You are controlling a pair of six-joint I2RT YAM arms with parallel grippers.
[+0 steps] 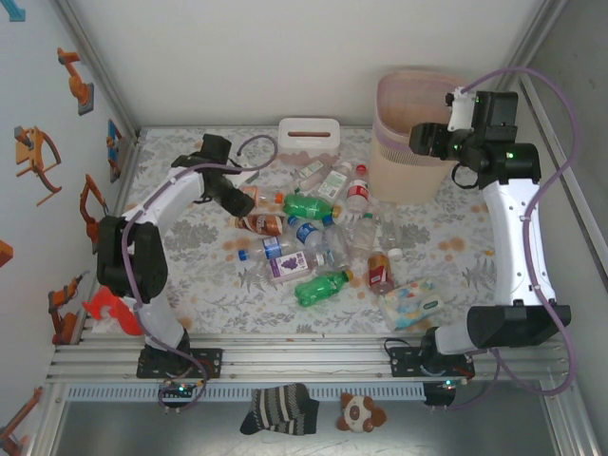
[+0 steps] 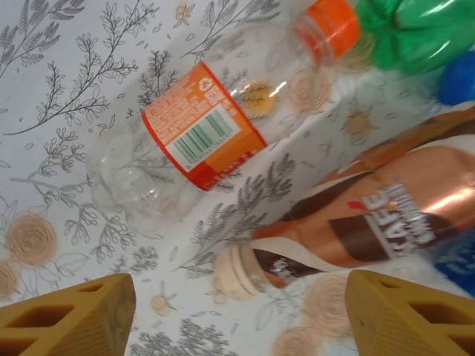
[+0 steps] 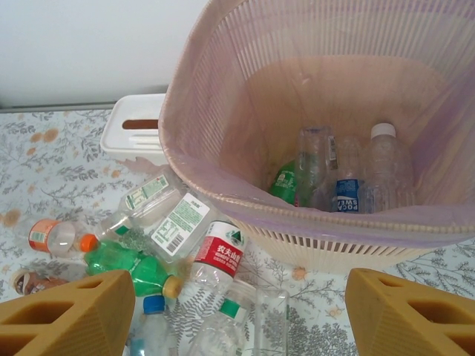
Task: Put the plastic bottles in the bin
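L gripper (image 2: 237, 315) hangs low over the grey-floral tablecloth (image 1: 190, 252) at the left of the pile, jaws wide apart w/ nothing btwn them. Its ochre ribbed fingertips (image 2: 70, 319) sit at the bottom corners of the wrist view. Just beyond them a clear plastic bottle w/ orange label and orange cap (image 2: 200, 126) lies on its side, cap pointing toward a green plastic bottle (image 2: 423, 33). Near the right fingertip is a copper-brown bottle w/ cream cap (image 2: 371, 222), also lying flat; the gripper touches neither. R gripper (image 3: 237, 315) is up over the tall pale pink plastic bin (image 3: 215, 196) at the far right of the table, jaws equally wide, holding nothing. In the bin's bottom are approx four bottles: a clear one w/ white cap (image 3: 384, 159), one w/ blue label (image 3: 347, 194), one w/ green label (image 3: 283, 184) and another clear one behind. The rest of the plastic bottles (image 1: 313, 237) lie in a loose heap mid-table btwn the two arms, incl. a clear one w/ red label (image 3: 223, 256) just beside the bin's base. A white rectangular tissue box w/ slot (image 1: 309, 135) stands at the far edge, left of the bin. A soft pack of wipes (image 1: 415, 306) lies near the right arm's base.
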